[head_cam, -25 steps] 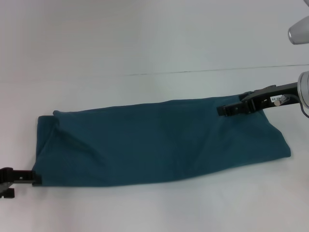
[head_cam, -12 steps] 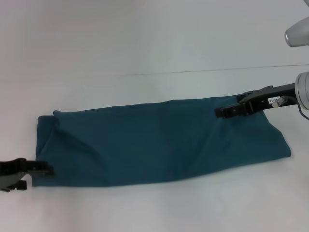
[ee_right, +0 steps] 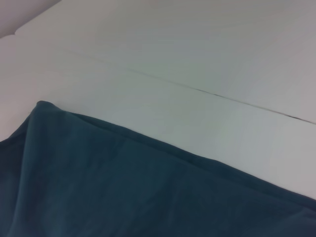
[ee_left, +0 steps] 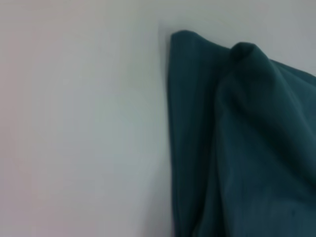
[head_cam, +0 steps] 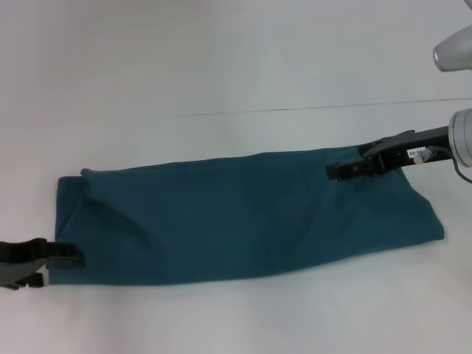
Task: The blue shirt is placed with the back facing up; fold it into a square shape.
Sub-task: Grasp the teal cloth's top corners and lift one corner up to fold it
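The blue shirt [head_cam: 243,214] lies folded into a long band across the white table, running from left to right. My left gripper [head_cam: 74,259] reaches in low from the left and sits at the shirt's near left corner. The left wrist view shows that end of the shirt [ee_left: 242,143] with a raised fold. My right gripper [head_cam: 333,171] reaches in from the right and sits over the shirt's far edge near its right end. The right wrist view shows that far edge [ee_right: 148,197] lying flat.
The white table [head_cam: 221,74] has a thin dark seam [head_cam: 295,109] running across behind the shirt; it also shows in the right wrist view [ee_right: 222,95]. A grey part of the right arm [head_cam: 453,48] shows at the top right.
My left gripper has moved up and to the right, from just outside the near left corner onto it. My right gripper has crept slightly left along the far edge. The shirt lies as before.
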`<state>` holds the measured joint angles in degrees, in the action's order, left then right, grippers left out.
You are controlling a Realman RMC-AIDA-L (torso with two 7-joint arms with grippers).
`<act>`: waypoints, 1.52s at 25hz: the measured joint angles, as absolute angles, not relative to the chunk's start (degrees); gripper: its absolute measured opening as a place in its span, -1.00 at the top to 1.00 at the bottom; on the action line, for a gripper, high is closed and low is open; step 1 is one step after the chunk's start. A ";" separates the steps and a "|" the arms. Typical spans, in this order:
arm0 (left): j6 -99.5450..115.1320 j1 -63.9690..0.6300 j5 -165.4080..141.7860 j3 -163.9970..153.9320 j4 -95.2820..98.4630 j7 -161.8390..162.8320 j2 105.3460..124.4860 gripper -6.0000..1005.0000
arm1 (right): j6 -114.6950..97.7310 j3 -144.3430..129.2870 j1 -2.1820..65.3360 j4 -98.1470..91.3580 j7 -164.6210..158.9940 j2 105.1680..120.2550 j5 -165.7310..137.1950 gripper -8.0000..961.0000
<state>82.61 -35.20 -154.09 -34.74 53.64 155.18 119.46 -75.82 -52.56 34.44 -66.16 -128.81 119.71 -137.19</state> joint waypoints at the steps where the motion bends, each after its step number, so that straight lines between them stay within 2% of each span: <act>1: 82.52 -35.42 -154.12 -34.91 53.32 155.19 119.46 -0.86 | -75.84 -52.56 34.50 -66.16 -128.80 119.71 -137.19 -0.85; 16: 81.99 -37.24 -154.47 -36.82 51.03 155.96 119.72 -0.85 | -75.99 -52.56 34.72 -66.82 -128.73 119.70 -137.20 -0.81; 27: 81.39 -38.12 -154.55 -40.01 51.35 156.03 120.67 -0.47 | -77.24 -52.55 34.45 -67.93 -128.35 119.67 -137.22 -0.78; 32: 80.68 -38.51 -154.27 -40.40 51.87 155.46 121.26 -0.05 | -77.38 -52.56 34.37 -67.97 -128.32 119.70 -137.14 -0.76; 35: 81.00 -38.67 -153.37 -40.42 53.18 154.84 121.33 0.43 | -77.04 -52.52 34.19 -67.89 -128.03 119.74 -136.63 -0.76; 38: 81.64 -39.15 -152.32 -40.43 53.77 153.97 121.33 0.58 | -75.74 -52.33 34.02 -66.91 -127.32 119.80 -135.23 -0.75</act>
